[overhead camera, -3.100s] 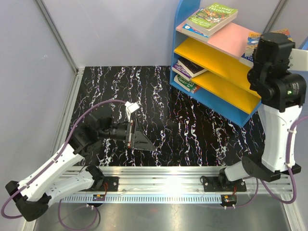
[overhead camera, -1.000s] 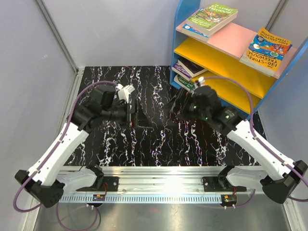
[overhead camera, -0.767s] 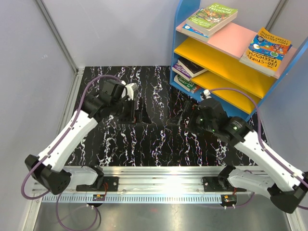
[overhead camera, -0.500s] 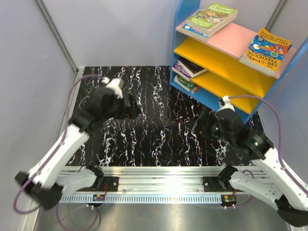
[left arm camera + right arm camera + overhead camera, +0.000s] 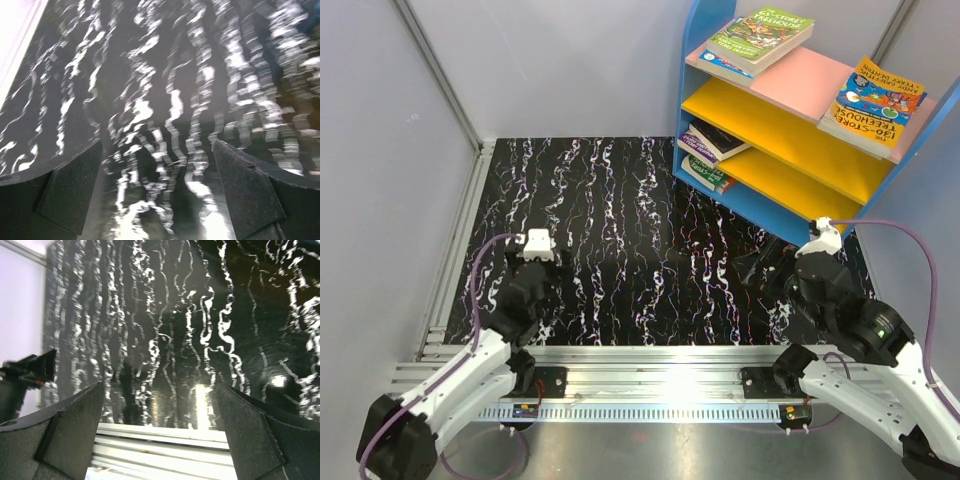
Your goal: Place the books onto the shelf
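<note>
The shelf (image 5: 790,215) stands at the back right, blue-framed with a pink top board and two yellow boards. Books lie on it: a green stack (image 5: 760,38) and an orange-and-blue one (image 5: 873,95) on the pink board, and more (image 5: 712,142) at the left ends of the yellow boards. My left gripper (image 5: 528,285) (image 5: 160,195) hangs low over the near left of the table, open, with only tabletop between its fingers (image 5: 70,192). My right gripper (image 5: 765,272) (image 5: 160,430) is open and empty in front of the shelf's near corner, apart from it.
The black marbled tabletop (image 5: 620,220) lies between the arms. A metal rail (image 5: 650,365) (image 5: 165,437) runs along the near edge. Grey walls close the back and left. The left arm's tip (image 5: 30,371) shows in the right wrist view.
The left arm has moved left from the middle of the table, and the right arm from the shelf toward the near edge. The right arm earlier stood up at the shelf's right end. The left gripper stayed open, and the right one has opened.
</note>
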Available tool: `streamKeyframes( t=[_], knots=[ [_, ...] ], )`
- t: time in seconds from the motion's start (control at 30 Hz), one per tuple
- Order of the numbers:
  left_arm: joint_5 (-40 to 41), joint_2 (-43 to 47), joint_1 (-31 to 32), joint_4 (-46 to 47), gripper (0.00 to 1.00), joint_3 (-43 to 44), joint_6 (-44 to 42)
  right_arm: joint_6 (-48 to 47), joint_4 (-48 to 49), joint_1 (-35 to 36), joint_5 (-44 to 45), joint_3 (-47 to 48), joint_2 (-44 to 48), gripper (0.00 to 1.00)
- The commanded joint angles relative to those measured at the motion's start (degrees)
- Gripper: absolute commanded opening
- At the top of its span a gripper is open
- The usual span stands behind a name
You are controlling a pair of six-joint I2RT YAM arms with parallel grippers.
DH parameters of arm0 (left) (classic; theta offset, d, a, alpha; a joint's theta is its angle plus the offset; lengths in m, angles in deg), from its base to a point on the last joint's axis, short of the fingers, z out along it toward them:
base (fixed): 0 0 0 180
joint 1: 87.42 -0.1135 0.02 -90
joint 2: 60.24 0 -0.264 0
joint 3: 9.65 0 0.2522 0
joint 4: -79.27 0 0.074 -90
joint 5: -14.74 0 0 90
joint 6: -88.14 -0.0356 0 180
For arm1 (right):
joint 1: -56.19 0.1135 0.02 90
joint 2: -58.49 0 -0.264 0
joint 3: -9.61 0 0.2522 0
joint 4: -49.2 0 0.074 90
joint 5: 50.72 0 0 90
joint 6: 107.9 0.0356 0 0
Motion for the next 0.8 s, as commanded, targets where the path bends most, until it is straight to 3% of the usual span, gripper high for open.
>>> streamKeyframes(
  t=[0.0, 0.1, 0.17, 0.4, 0.43, 0.53, 0.6, 0.67, 0.77],
  knots=[
    [1.1, -6.3, -5.3, 19.6, 0.99, -2.3, -5.4, -6.6, 0.8, 0.1, 1.6, 2.0, -2.5, 1.00],
    [-2.5, -13.9, -11.0, 26.8, 0.99, -3.1, -6.2, -5.1, -1.9, 0.1, 1.2, 3.2, -4.3, 1.00],
    [-9.2, -19.1, -15.4, 33.4, 0.99, -3.8, -6.3, -1.0, -3.8, 0.1, 4.6, 4.0, -4.7, 1.00],
    [-13.4, -31.3, -18.9, 45.0, 0.99, -1.7, -13.7, -3.5, 2.3, 0.1, 14.3, -2.4, -1.2, 1.00],
    [-16.7, -32.6, -20.1, 48.3, 0.99, -2.1, -13.3, -6.3, 5.0, 0.1, 16.0, -4.8, -1.1, 1.00],
    [-15.5, -35.5, -25.8, 52.3, 0.99, -2.9, -6.4, -14.9, 13.3, 0.1, 17.5, -10.1, -0.3, 1.00],
    [-21.7, -36.9, -27.2, 55.4, 0.99, -4.4, -7.9, -20.0, 21.7, 0.1, 19.3, -15.1, 0.8, 1.00],
    [-21.9, -38.0, -27.3, 59.1, 0.99, -5.6, -8.6, -24.8, 29.3, 0.1, 21.3, -19.0, 1.5, 1.00],
    [-22.7, -38.7, -28.9, 54.6, 0.99, -3.0, -6.8, -35.1, 44.2, 0.1, 19.4, -26.8, 1.5, 1.00]
  ],
)
